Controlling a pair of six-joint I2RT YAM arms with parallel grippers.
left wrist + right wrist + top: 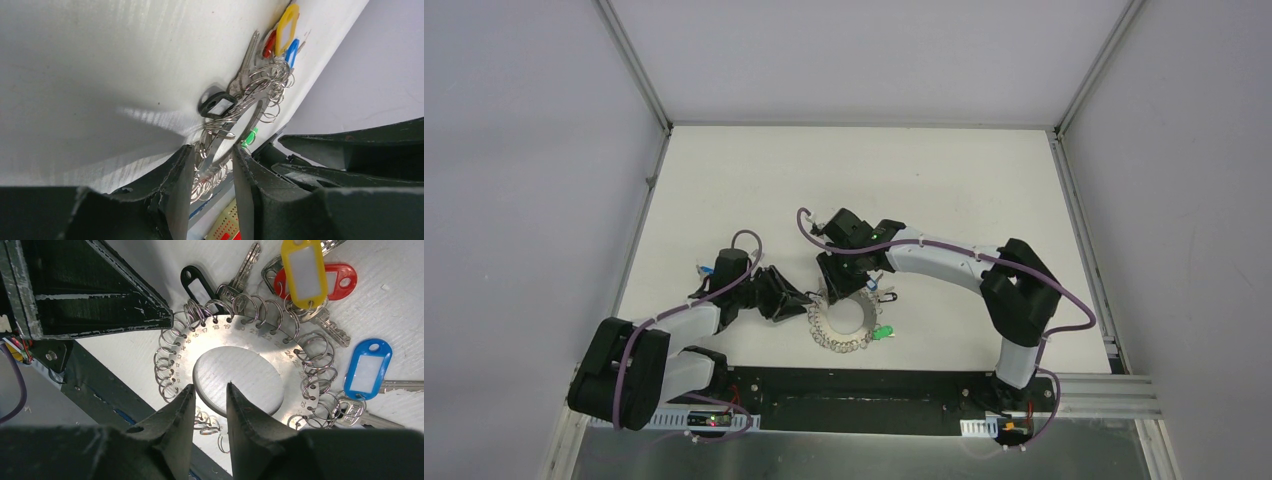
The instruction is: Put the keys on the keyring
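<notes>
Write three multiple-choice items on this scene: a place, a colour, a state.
1. Where does the green tag lie?
A) beside the keyring, on its right
B) inside its centre hole
C) stacked on another tag
2. Which tag lies over the red tag?
A) blue
B) yellow
C) black
3. The right gripper is:
A) clamped on a key
B) open, holding nothing
C) out of view
Key: 1A, the top view shows it there; 2B, the yellow tag covers red's end; 3B, its jaws stand apart, empty.
</notes>
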